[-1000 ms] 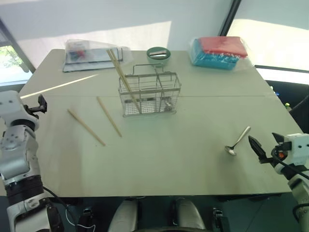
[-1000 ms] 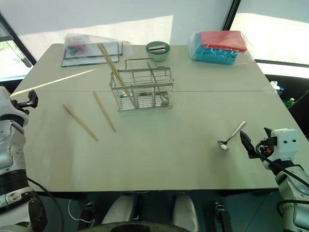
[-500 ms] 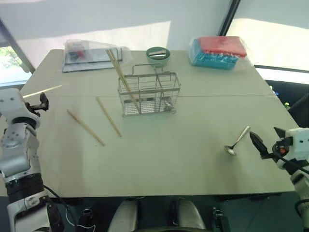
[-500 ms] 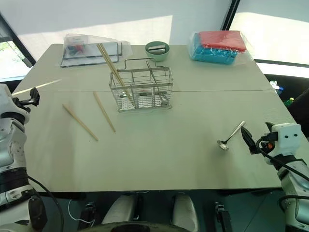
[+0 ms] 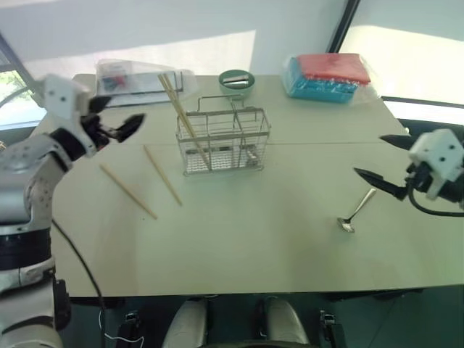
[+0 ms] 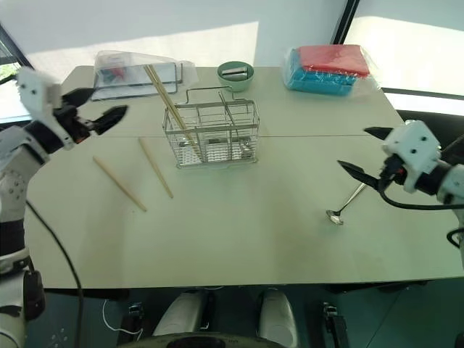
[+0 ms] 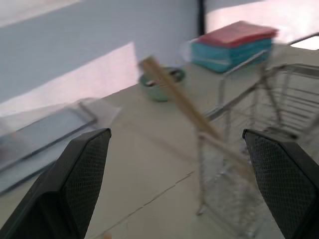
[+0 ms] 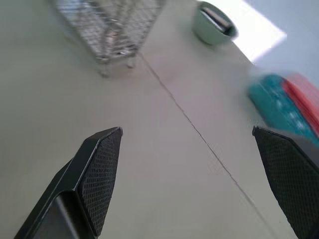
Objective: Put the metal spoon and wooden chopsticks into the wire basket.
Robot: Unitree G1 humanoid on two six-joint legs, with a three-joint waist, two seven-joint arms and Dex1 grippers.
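Our left pincer [image 5: 116, 116] wide and empty, right pincer [image 5: 384, 161] wide above the metal spoon [image 5: 357, 212] on the desk [image 5: 275, 239], two wooden chopsticks [image 5: 145, 181] beside the wire basket [image 5: 223, 141], two more leaning in its left compartment

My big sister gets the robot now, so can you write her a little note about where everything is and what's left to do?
Left hand: open, holding nothing, raised over the table's left side beside the basket.
Right hand: open, holding nothing, raised high above the table near the spoon.
Silver wire-mesh basket: standing in the middle of the far half of the table.
Pale wooden chopsticks: some already lean in the basket's left end; two lie flat on the table, left of the basket.
Small shiny metal spoon: lying on the table's right side.
Left to do: the two loose chopsticks and the spoon go into the basket.
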